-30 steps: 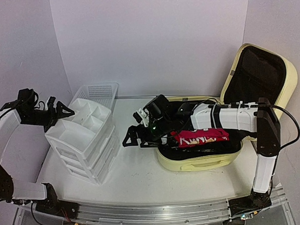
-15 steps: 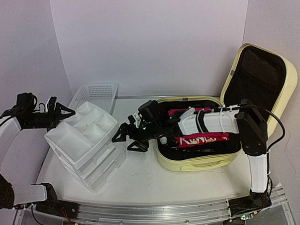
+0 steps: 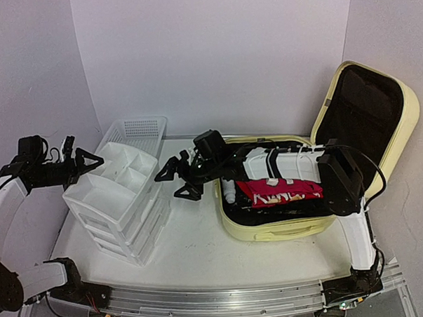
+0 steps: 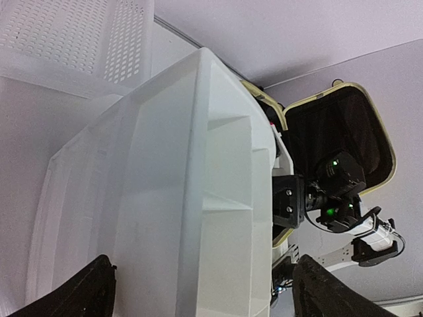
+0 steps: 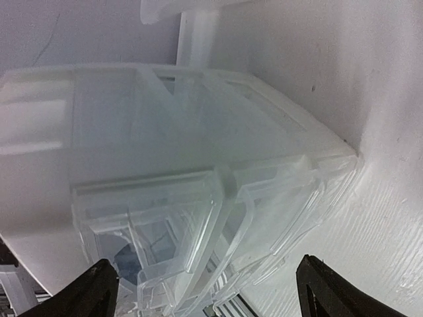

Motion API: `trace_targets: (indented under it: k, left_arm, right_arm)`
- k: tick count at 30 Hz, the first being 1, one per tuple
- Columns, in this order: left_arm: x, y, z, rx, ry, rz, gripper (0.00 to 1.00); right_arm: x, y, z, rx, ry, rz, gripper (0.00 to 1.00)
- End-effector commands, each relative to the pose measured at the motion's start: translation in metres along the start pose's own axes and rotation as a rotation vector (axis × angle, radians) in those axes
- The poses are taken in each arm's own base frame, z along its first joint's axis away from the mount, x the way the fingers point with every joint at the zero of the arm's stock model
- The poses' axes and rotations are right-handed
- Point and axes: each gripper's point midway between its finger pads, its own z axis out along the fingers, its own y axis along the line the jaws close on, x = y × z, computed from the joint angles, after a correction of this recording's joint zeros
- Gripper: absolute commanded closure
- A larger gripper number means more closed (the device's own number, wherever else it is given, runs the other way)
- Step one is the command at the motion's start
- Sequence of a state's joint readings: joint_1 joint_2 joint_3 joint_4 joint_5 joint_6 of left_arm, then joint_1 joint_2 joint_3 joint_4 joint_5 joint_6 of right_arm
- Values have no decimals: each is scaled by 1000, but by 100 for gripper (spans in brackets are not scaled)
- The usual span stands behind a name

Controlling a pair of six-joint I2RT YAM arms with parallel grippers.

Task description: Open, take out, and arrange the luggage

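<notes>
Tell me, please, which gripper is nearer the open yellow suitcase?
Right. The right gripper sits open just left of the suitcase, between it and the white drawer unit; the left gripper is open at the drawer unit's far side.

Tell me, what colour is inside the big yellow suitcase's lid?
Black. The pale-yellow hard-shell suitcase's lid lining is black fabric, clearest in the top view.

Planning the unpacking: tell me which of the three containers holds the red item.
The pale-yellow suitcase, lid up; the white drawer unit and mesh basket show nothing red.
</notes>
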State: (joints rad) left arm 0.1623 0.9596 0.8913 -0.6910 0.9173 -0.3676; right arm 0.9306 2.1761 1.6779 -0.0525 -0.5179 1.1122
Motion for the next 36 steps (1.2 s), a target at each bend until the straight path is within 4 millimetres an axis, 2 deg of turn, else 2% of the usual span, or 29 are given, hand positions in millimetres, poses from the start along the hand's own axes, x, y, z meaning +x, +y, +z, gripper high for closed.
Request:
trace_targets:
  k: [1,3,5,7,11,16,23,25,28,34,36]
  left_arm:
    - [36,19,8,-31,104,-222,4]
    - [35,23,7,-55,90,-269,3]
    - [34,26,4,-97,75,-286,3]
    - [31,34,-7,-202,34,-256,3]
    - [31,42,-25,-332,-9,-154,1]
    - [49,38,-21,-282,93,-129,1]
    - [54,13,-15,-131,144,-129,2]
    - [57,7,-10,-66,182,-161,9]
    - [58,7,-4,-32,214,-203,22]
    - [52,17,-6,-108,169,-219,27]
    - [49,21,-11,-157,133,-187,23]
  right_arm:
    - [-46,24,-16,-51,-47,-44,3]
    - [-51,19,-24,-32,-32,-41,3]
    - [-53,6,-36,23,-48,-47,2]
    - [-49,-4,-52,86,-69,-69,2]
    - [-37,-4,-73,116,-76,-117,2]
    - [-32,1,-88,120,-94,-147,2]
    - [-24,12,-90,112,-92,-180,2]
    - [-22,14,-89,111,-86,-185,2]
    - [-16,17,-85,106,-72,-192,2]
    - [1,30,-68,70,-20,-184,2]
    - [1,31,-68,68,-32,-172,2]
